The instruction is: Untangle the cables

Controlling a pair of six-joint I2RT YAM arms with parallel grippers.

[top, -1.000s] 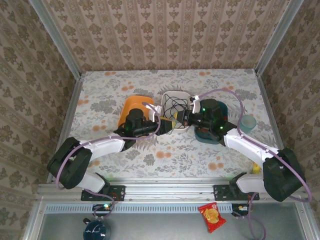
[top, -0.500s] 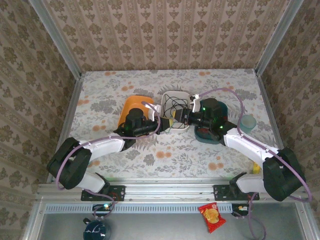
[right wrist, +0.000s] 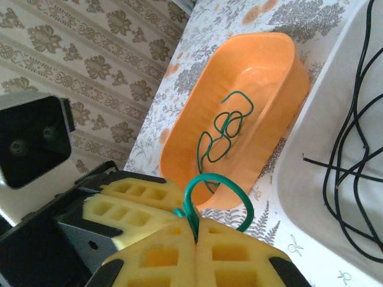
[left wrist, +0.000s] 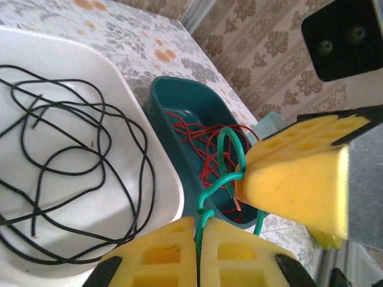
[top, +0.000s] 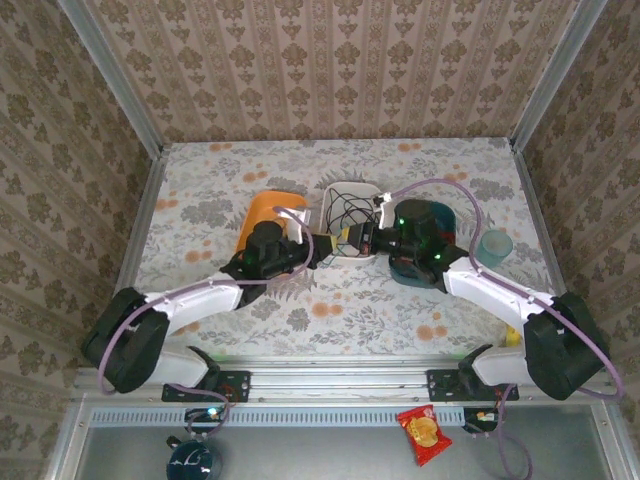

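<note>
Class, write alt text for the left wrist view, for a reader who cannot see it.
The left gripper pinches a green cable that runs up to the right gripper, also shut on it. Behind lie a white tray holding a loose black cable and a teal bin holding red cables.

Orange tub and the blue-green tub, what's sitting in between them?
The white tray sits between the orange tub and the teal tub, with tangled black cables lying inside it. The top external view shows this.

Table (top: 330,310) holds orange bin (right wrist: 263,66), white tray (top: 350,186), teal bin (left wrist: 170,113)
</note>
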